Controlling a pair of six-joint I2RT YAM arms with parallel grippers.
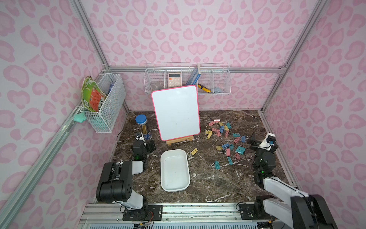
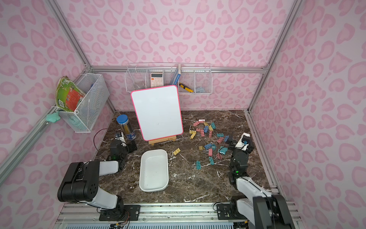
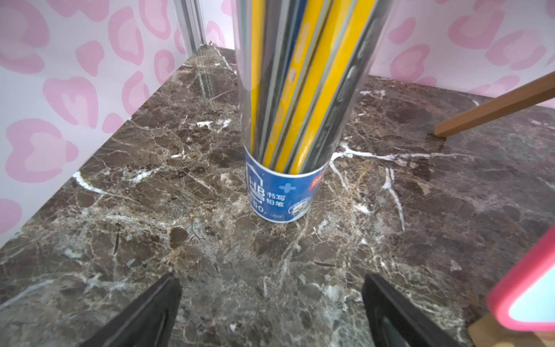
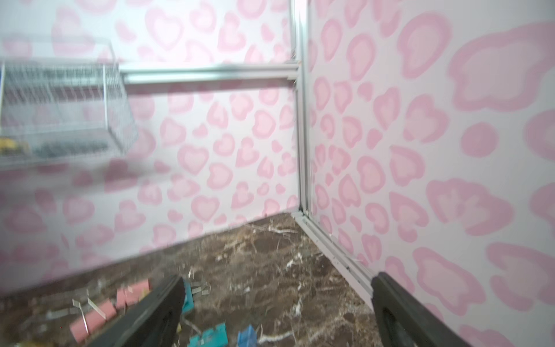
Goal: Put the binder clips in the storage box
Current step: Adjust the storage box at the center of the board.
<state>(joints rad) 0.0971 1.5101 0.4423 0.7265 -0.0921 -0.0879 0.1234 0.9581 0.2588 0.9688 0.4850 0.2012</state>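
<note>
Binder clips (image 1: 225, 138) lie scattered beside your right gripper (image 4: 277, 281); storage box (image 1: 161, 170) sits empty at centre, likely reachable from either side; left gripper (image 3: 271, 279) faces pencil tube (image 3: 285, 186); both sets of fingers spread, empty.

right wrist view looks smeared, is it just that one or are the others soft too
Right wrist view: smeared, worst on the basket and the clips; the corner post is crisper. Left wrist view: sharp on the pencil tube label, soft on the whiteboard corner at the frame edge. Both top views: sharp and evenly lit, no hard glare on the box.
</note>
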